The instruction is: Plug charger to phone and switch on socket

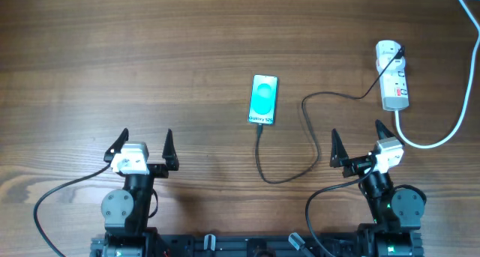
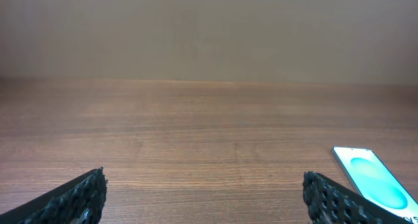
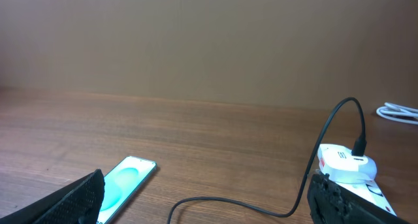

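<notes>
Beside socket [image 1: 392, 85] curls thick white lead [image 1: 427, 145] — charger [image 1: 258, 148] loops toward phone [image 1: 263, 100].

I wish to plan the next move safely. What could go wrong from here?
The charger cable loops just ahead of the open right gripper; reaching for the socket could snag it and tug the phone. The socket looks unfixed, so pressing on it may push it away.
</notes>
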